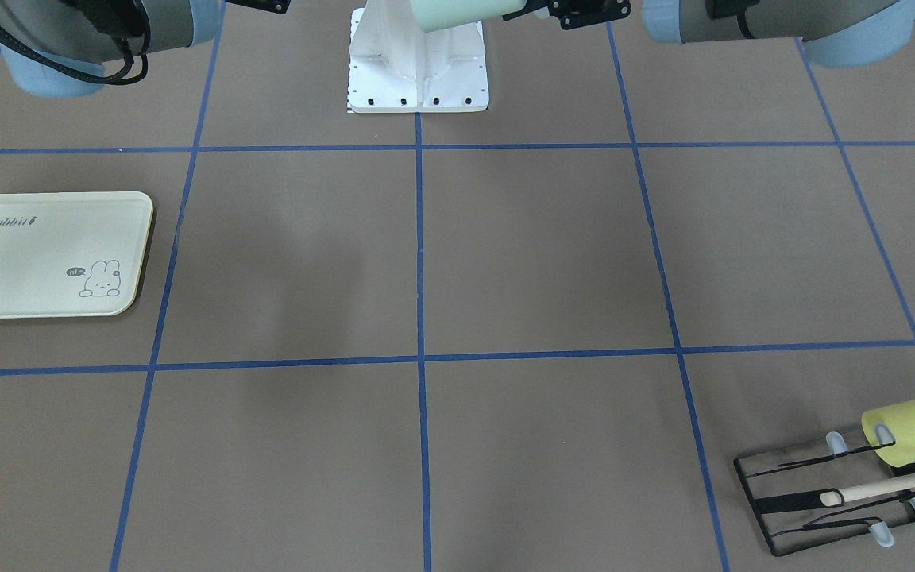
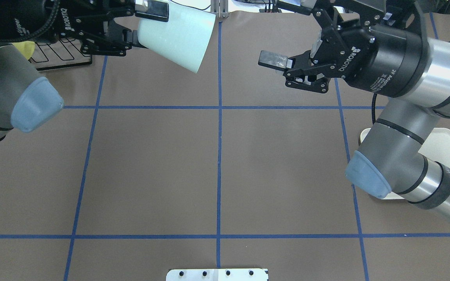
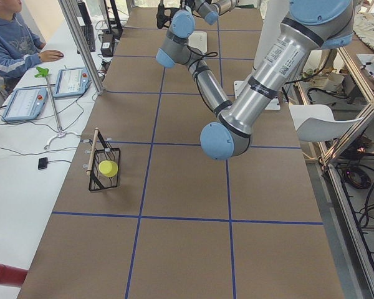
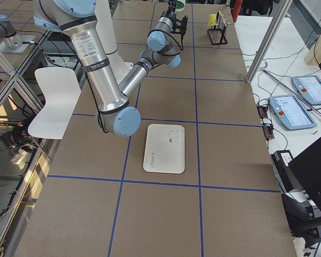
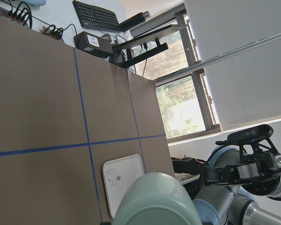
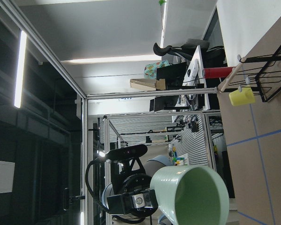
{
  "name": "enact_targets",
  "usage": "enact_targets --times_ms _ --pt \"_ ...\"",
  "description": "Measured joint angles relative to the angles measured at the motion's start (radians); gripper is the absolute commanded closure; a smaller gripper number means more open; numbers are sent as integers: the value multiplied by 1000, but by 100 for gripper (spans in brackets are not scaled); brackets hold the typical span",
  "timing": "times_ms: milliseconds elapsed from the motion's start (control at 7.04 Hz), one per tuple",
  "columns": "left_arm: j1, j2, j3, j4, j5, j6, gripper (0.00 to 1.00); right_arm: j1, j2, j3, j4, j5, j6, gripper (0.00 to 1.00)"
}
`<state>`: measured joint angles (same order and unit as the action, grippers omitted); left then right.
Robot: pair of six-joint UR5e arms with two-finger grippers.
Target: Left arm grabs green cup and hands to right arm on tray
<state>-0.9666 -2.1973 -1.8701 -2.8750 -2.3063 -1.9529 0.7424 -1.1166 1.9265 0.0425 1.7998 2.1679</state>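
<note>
My left gripper [image 2: 143, 24] is shut on the base end of the pale mint-green cup [image 2: 176, 37] and holds it on its side, high above the table near its middle line. The cup's mouth points toward my right gripper [image 2: 283, 59], which is open and empty, a short gap to the cup's right. The right wrist view looks into the cup's open mouth [image 6: 196, 194]. The cream tray [image 1: 44, 254] lies flat on the table on the right arm's side, partly hidden under the right arm in the overhead view [image 2: 445, 142].
A black wire rack [image 1: 819, 500] at the left arm's far corner holds a yellow-green cup [image 1: 914, 429] and a wooden stick [image 1: 894, 483]. The white robot base [image 1: 418, 71] stands at the table's near edge. An operator [image 3: 12, 37] sits beside the table.
</note>
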Motion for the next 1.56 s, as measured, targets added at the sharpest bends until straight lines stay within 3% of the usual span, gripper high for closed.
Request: enact_targets --times_ms 568,1136,1278,1562 --pt "73 -8 -9 -36 49 -32 75 -73 3 -3 19 -113 -73 4" --pt "118 -7 -2 -46 87 -27 75 -86 14 -1 10 -133 -93 5" --pt "120 -7 1 -46 88 -25 75 -86 16 -1 9 -134 -94 8" --pt "122 -7 4 -46 89 -23 75 -86 18 -1 2 -133 -94 24"
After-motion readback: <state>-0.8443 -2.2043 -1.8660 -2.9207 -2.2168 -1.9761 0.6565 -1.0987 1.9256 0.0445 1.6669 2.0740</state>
